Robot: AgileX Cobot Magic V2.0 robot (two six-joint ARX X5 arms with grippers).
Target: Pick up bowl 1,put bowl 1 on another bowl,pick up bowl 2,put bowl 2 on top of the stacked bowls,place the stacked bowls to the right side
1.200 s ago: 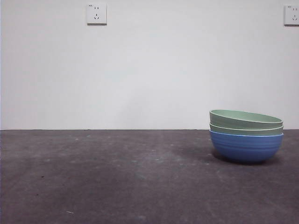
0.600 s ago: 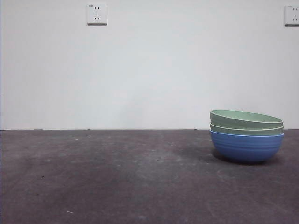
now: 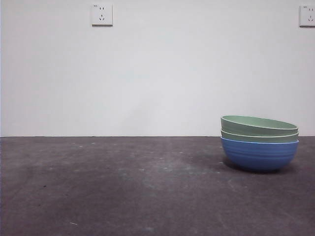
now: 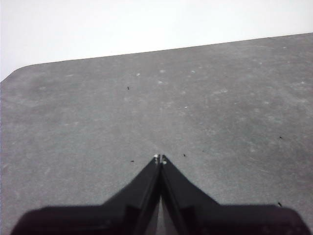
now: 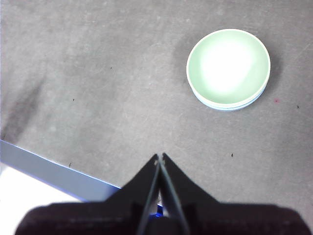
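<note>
The stacked bowls stand at the right of the table in the front view: the blue ribbed bowl (image 3: 259, 155) at the bottom, a pale green bowl (image 3: 259, 136) nested in it, and a second pale green bowl (image 3: 259, 125) on top. From high above, the right wrist view shows the stack as a pale green disc (image 5: 228, 67) with a thin blue edge. My right gripper (image 5: 159, 156) is shut and empty, well away from the stack. My left gripper (image 4: 160, 158) is shut over bare table, with no bowl in its view.
The dark grey table (image 3: 123, 187) runs to a white wall with two sockets (image 3: 101, 14). In the right wrist view the table's edge (image 5: 54, 171) shows with a pale strip beside it.
</note>
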